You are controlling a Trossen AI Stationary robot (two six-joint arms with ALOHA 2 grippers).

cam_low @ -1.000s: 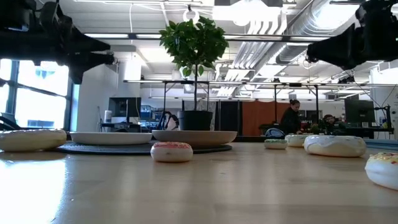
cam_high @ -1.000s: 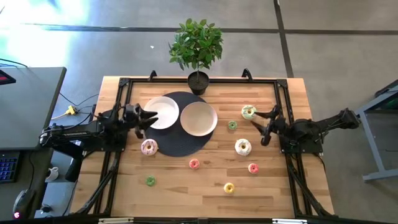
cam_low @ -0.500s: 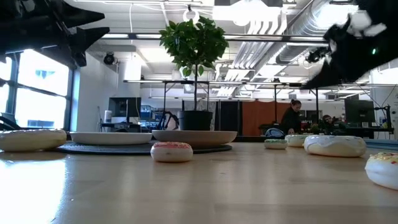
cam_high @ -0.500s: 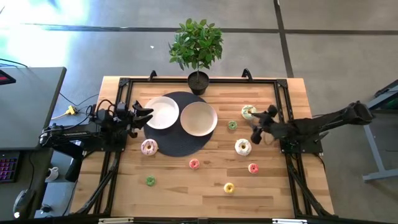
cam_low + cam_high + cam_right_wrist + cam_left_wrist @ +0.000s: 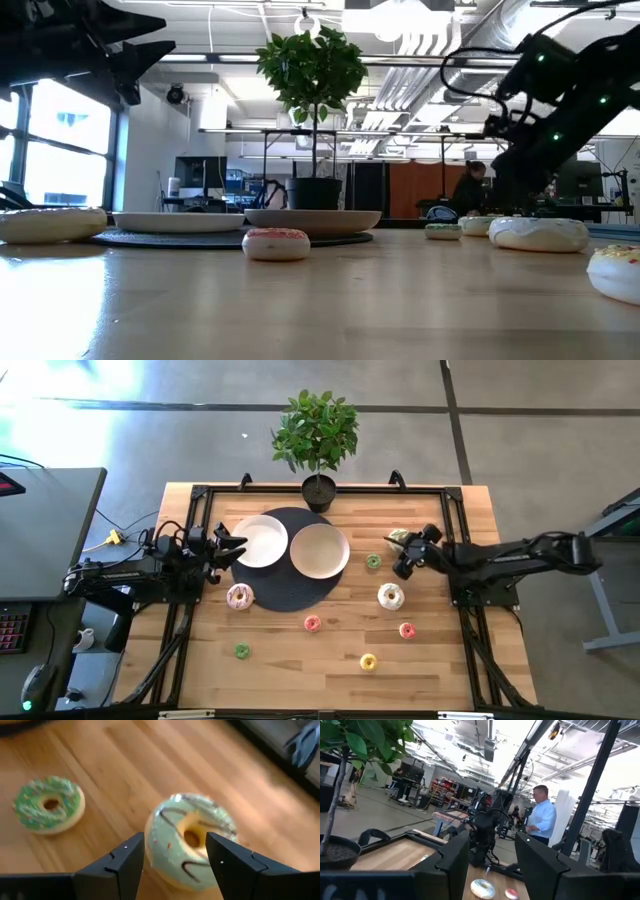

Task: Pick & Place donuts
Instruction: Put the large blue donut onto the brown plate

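My right gripper [image 5: 403, 557] hangs over the pale green donut [image 5: 398, 538] near the table's far right. In the right wrist view it is open [image 5: 175, 849], with one finger on either side of that donut [image 5: 192, 840], which lies flat on the wood. A tiny green ring [image 5: 48, 805] lies beside it. My left gripper [image 5: 228, 547] is open [image 5: 492, 852] and held above the table by the left white plate [image 5: 262, 541]. The pink donut [image 5: 239, 597] and the white donut [image 5: 390, 596] lie flat on the table.
Two white plates [image 5: 320, 550] sit on a dark round mat [image 5: 290, 595]. A potted plant [image 5: 318, 435] stands at the far edge. Tiny rings lie scattered: pink [image 5: 311, 623], red [image 5: 407, 630], yellow [image 5: 368, 661], green [image 5: 241, 651]. People stand in the room beyond the table.
My right gripper has reached toward the table's left, tipped down and come down from high above the table to the pale green donut. My left gripper has risen a little and drawn back slightly toward the left edge. No donut has moved.
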